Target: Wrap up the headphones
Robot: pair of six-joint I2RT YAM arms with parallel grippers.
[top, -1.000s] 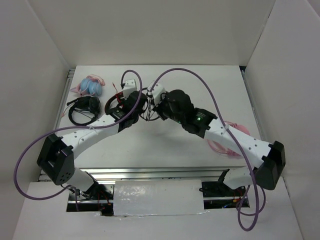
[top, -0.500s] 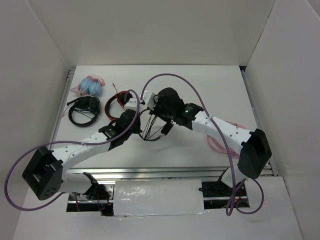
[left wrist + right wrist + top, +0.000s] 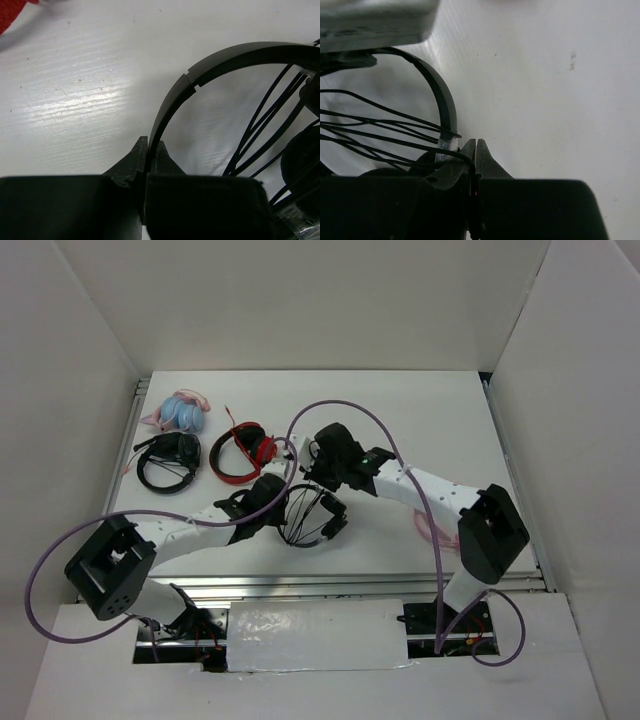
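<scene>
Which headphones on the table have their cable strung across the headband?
The small all-black headphones with a thin headband, mid-table, headband pinched by the left gripper. The red-and-black headphones, bulky black headset and pink-and-blue pair lie apart, far left.

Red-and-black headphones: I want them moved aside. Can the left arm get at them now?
Probably not: the left gripper is shut on the black headphones' headband, though the red-and-black headphones lie close by.

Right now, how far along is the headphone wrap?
Done: several loops of cable already cross the headphones' headband arc. In hand: the left pincer is shut on the headband, and the right pincer is shut, apparently pinching the cable. Left: laying in whatever cable remains and letting go; how much remains isn't visible.
</scene>
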